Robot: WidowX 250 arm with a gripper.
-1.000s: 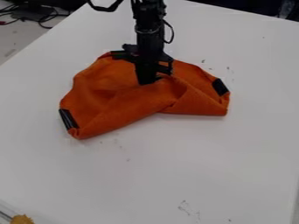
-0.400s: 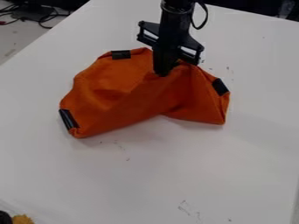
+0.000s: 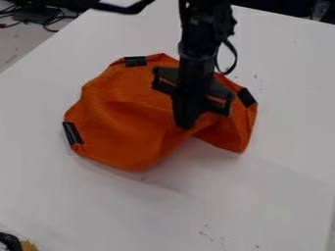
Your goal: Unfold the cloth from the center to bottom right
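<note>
“White tabletop [image 3: 275, 206] spread across the camera view, with cables [image 3: 49, 20] beyond its upper left edge. Where was the cloth?”

“The orange cloth [image 3: 121, 132] lay left of and around the middle, its near edge lifted. The black gripper [image 3: 186, 125] was over its right-hand part, fingers pressed together, with that edge pinched between them.”

“What could have gone wrong?”

“The grip looked small and close to the hem, so a quick pull might have let the fabric slip and fall back folded. Nothing visible weighed the far side down, so a long drag could have slid the whole cloth instead of opening it. And the right side hung in a crease; letting go too soon would probably have left it bunched short of the bottom right.”

“And the count?”

“One gripper, one cloth, one tabletop. Three dark patches showed on the cloth: a top patch [image 3: 135, 61], a right-hand patch [image 3: 247, 97] and a left-hand patch [image 3: 72, 133]. One yellowish thing [image 3: 28, 246] sat in the lower left corner. The cables I couldn't count; they tangled together.”
</note>
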